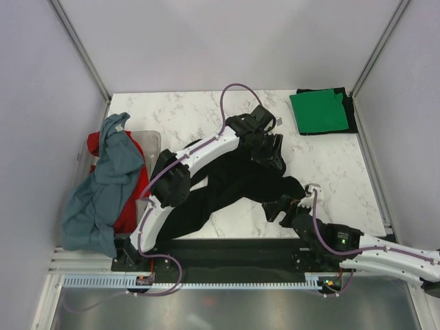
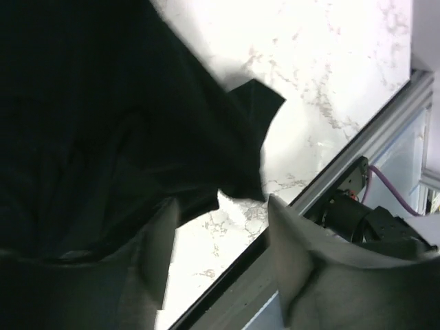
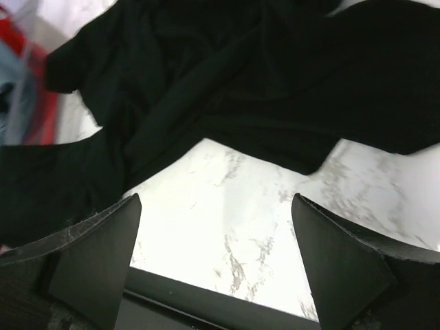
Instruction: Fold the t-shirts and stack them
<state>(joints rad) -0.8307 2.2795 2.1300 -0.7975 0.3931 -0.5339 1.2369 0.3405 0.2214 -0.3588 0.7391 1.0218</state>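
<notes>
Cloth of the black t-shirt (image 1: pixel 230 184) sprawls unfolded over the middle of the marble surface (image 1: pixel 179 113). Its long axis runs on a diagonal from near the left arm's base out to the far right of centre, and a lobe points toward the right tool (image 1: pixel 276 206).

The overhead view shows the other shirts. A folded green t-shirt (image 1: pixel 316 111) lies on a folded black t-shirt (image 1: pixel 349 103) at the far right corner. A grey-blue t-shirt (image 1: pixel 103 185) and a red t-shirt (image 1: pixel 134 196) are draped over the bin (image 1: pixel 152 141) on the left.

The overhead view places the left tool (image 1: pixel 269 155) over the far end of the spread shirt but hides its jaws. The left wrist view shows them. The left tool (image 2: pixel 220 206) is about half open, the black t-shirt (image 2: pixel 103 124) overlaps one finger, and a pointed corner of cloth aims at the surface's edge rail. No pinch is visible.

In the right wrist view, the right tool (image 3: pixel 216 206) is spread wide, with bare marble between its fingers and nothing held. The black t-shirt (image 3: pixel 227 75) lies just beyond the fingertips.
</notes>
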